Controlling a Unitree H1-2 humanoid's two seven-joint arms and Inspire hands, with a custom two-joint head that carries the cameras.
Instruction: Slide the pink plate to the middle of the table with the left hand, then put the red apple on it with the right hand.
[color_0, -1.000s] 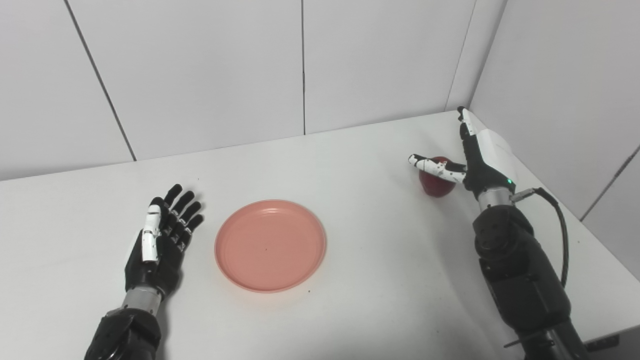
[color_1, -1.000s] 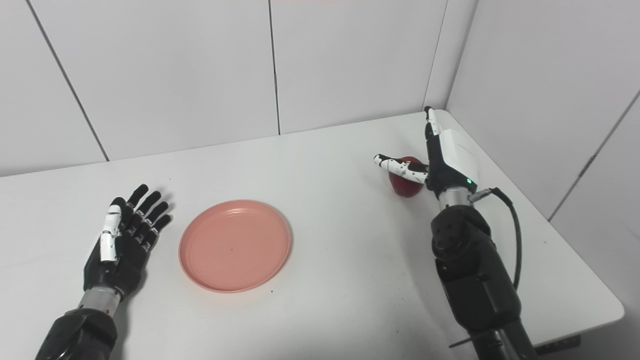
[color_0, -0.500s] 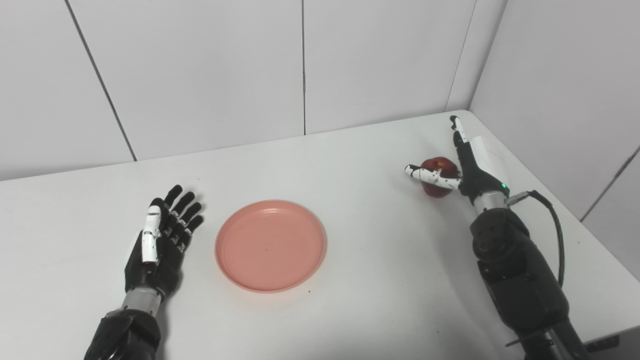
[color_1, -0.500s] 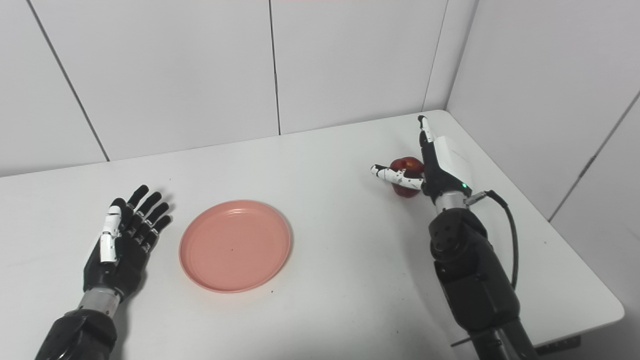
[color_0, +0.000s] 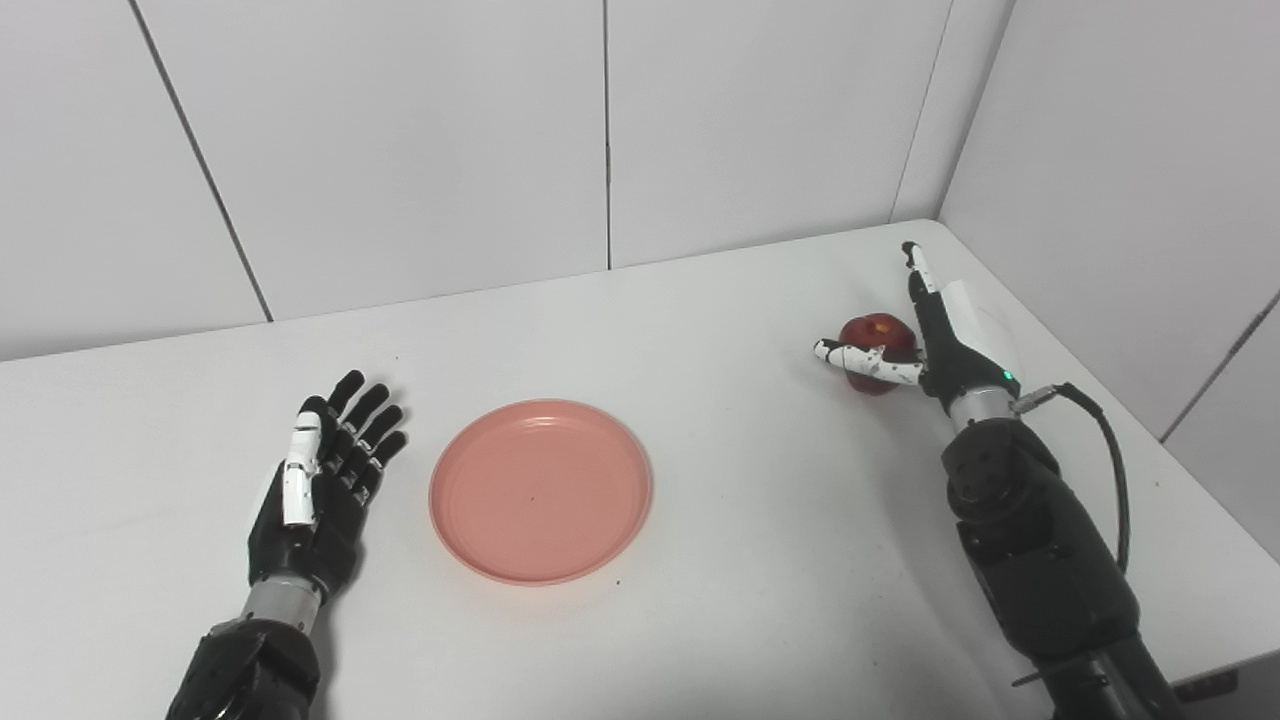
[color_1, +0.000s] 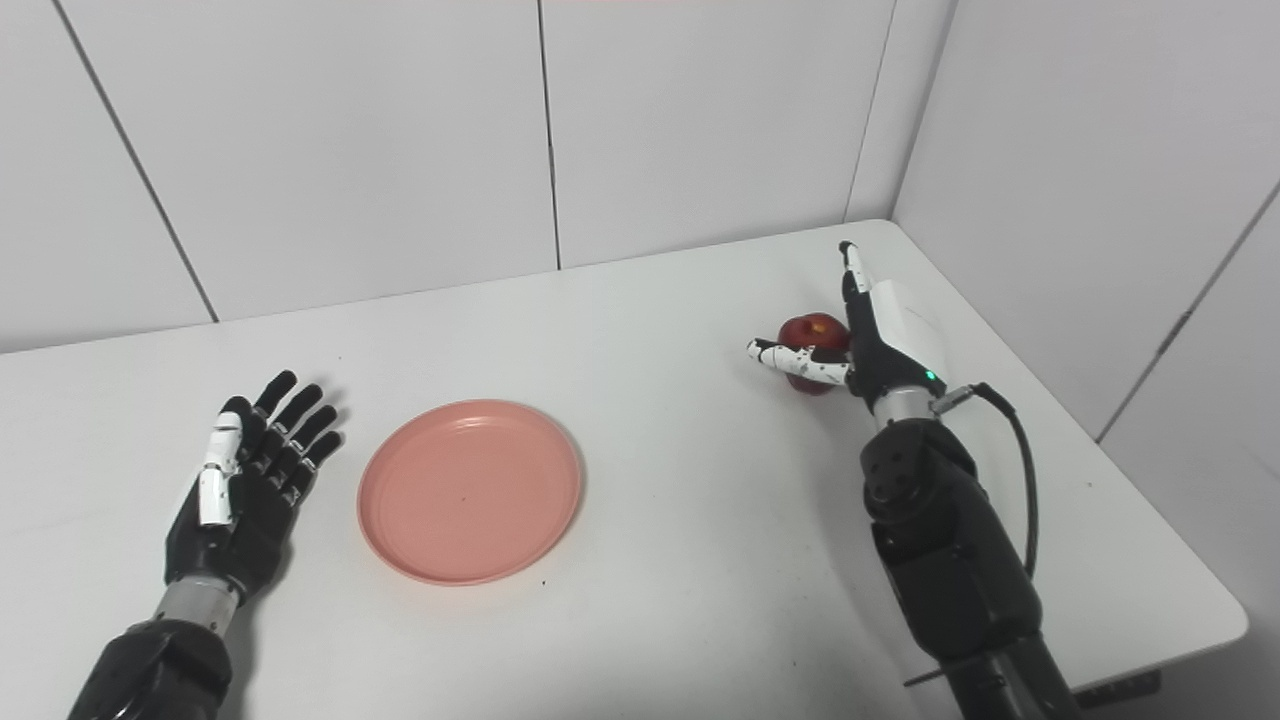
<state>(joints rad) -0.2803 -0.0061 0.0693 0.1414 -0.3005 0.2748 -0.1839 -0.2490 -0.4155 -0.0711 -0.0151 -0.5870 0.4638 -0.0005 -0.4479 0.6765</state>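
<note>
The pink plate (color_0: 541, 490) lies flat on the white table, a little left of its middle. My left hand (color_0: 322, 482) rests palm up just left of the plate, open, a small gap from its rim. The red apple (color_0: 876, 339) sits near the table's far right corner. My right hand (color_0: 935, 338) stands edge-on beside the apple, open, with the thumb stretched across the apple's front and the fingers extended along its right side. Whether the palm touches the apple is hidden.
White wall panels close off the back and the right side of the table (color_0: 760, 560). The table's right edge (color_1: 1180, 530) runs close behind my right forearm, and a black cable (color_0: 1115, 450) loops from the wrist.
My right hand has dropped lower next to the apple, which now shows above the thumb. The left hand and the plate have stayed put.
</note>
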